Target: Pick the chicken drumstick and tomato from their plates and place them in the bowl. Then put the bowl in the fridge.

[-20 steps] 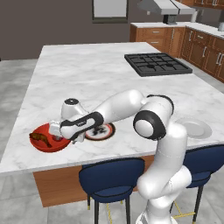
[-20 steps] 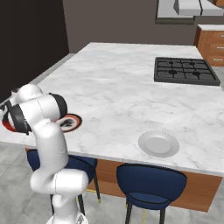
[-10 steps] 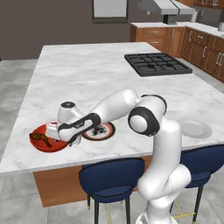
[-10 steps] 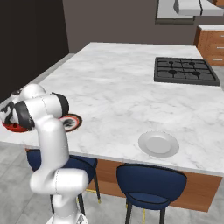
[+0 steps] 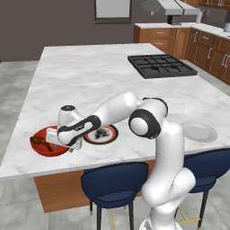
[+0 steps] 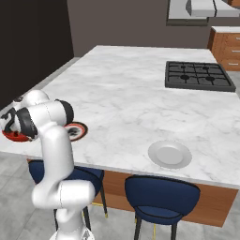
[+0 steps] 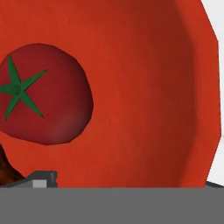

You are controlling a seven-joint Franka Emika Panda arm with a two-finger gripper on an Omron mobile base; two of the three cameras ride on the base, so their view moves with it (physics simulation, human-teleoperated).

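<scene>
Tomato (image 7: 43, 94) lies in the bowl (image 7: 148, 87) just beneath the spread, empty gripper (image 5: 63, 141).

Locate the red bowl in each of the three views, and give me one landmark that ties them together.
Left base view: the red bowl sits at lower left, near the island's front edge, partly behind the arm's hand.
Right base view: its rim shows at the far left edge, behind the arm.
Hand view: its red inside spreads across the picture.
Shared landmark: the drumstick lying in it, for the left base and hand views; for the base views, the dark-rimmed plate beside it.
</scene>
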